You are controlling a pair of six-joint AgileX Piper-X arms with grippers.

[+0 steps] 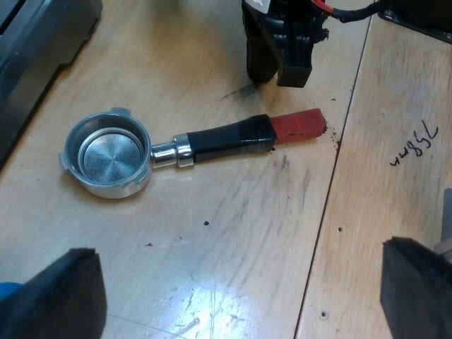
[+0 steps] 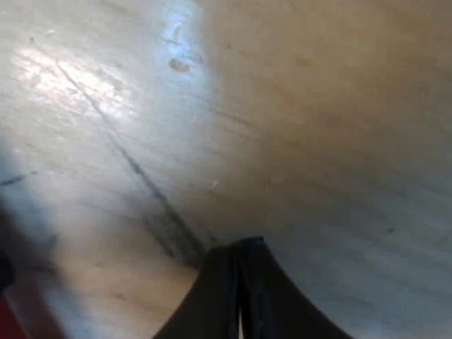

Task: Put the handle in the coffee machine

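The holder lies flat on the worktop, its red end pointing past the right hand, which sits nearest, fingers apparently pressed together. The left hand hovers spread wide, farther off.

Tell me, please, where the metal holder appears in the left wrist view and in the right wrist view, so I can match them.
Left wrist view: the metal holder lies flat on the wooden table, its red end near the right gripper.
Right wrist view: a red sliver, probably that red end, beside the right gripper.
Shared landmark: the right gripper, tips on the table.
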